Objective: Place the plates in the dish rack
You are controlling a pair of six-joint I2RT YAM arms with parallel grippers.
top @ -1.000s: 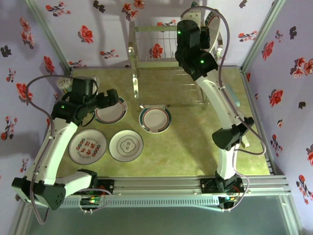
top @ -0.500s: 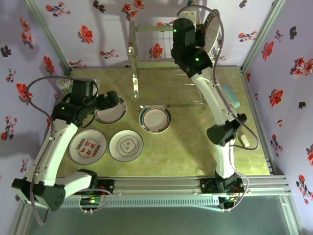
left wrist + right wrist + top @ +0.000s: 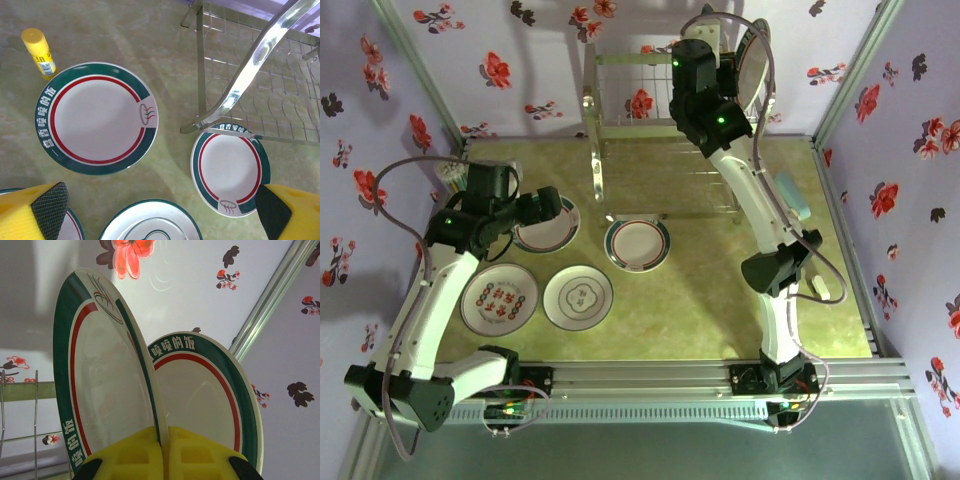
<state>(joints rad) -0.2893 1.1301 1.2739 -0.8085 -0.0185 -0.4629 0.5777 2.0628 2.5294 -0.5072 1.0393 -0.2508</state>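
Observation:
My right gripper [image 3: 165, 442] is shut on the lower rim of an upright green-and-red banded plate [image 3: 100, 370], high over the right end of the dish rack [image 3: 640, 130]. A second banded plate [image 3: 210, 395] stands close behind it. Four plates lie flat on the table: two banded ones [image 3: 95, 117] [image 3: 230, 167], a plain one with a centre motif [image 3: 577, 296] and a red-patterned one [image 3: 499, 298]. My left gripper [image 3: 160, 215] hangs open above them, its fingers [image 3: 45, 207] spread wide with nothing between them.
A yellow glue stick [image 3: 40, 52] stands just behind the left banded plate. A shiny rack leg [image 3: 250, 65] comes down to the table right behind the right banded plate. A light-blue object [image 3: 798, 200] and a white one [image 3: 825, 288] lie along the table's right side.
My right arm has shifted the held plate slightly left and back over the rack's right end. The left arm has hardly moved.

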